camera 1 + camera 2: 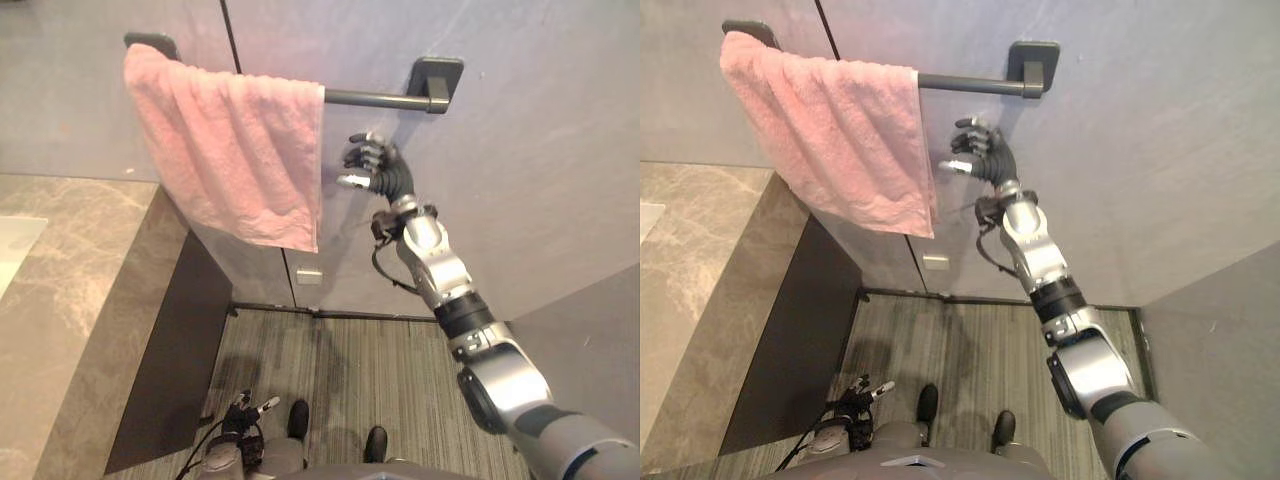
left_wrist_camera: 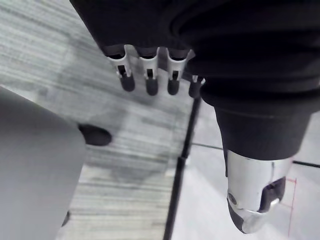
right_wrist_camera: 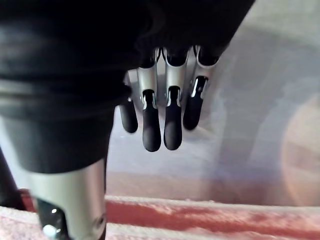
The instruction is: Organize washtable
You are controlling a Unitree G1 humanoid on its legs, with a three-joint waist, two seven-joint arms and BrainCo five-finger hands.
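A pink towel (image 1: 235,150) hangs over a dark rail (image 1: 365,98) on the grey wall, bunched toward the rail's left end. My right hand (image 1: 375,165) is raised just right of the towel's right edge and below the rail. Its fingers (image 3: 159,127) are relaxed and hold nothing, and a narrow gap separates them from the cloth. The towel's side edge runs along the bottom of the right wrist view. My left hand (image 1: 245,410) hangs low by the floor with its fingers (image 2: 150,80) loose and empty.
A marble counter (image 1: 70,290) runs along the left, with a white basin edge (image 1: 12,245) and a dark cabinet side (image 1: 170,350) below. Striped grey flooring (image 1: 390,360) lies beneath. The rail's right bracket (image 1: 437,80) stands above the right hand.
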